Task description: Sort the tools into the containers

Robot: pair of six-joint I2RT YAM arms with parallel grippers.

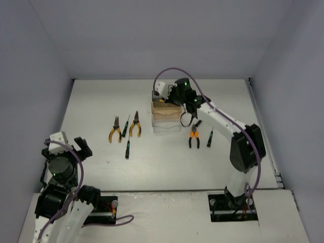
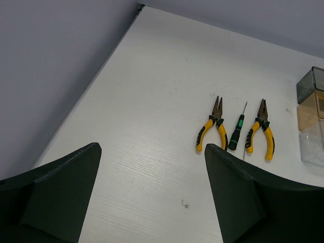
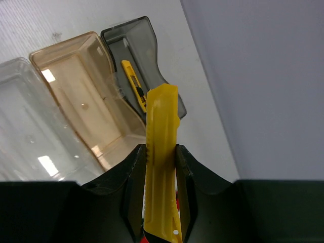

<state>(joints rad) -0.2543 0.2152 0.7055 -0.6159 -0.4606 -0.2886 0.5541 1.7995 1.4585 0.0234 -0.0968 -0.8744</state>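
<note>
Over the smoky grey plastic bin holding a yellow utility knife, the right end effector clamps a second yellow knife. Left end effector stands wide apart, short of yellow-handled pliers on the table.

A white, wood-grained surface carries three translucent rectangular plastic bins joined in a row: a smoky grey bin, an amber-tan bin and a clear bin. To their left lie yellow-handled pliers and a second yellow-handled pair, a thin green-black screwdriver between them, and a loose dark screwdriver nearby. To the right of the bins, orange-handled pliers lie beside a slim dark screwdriver.
</note>
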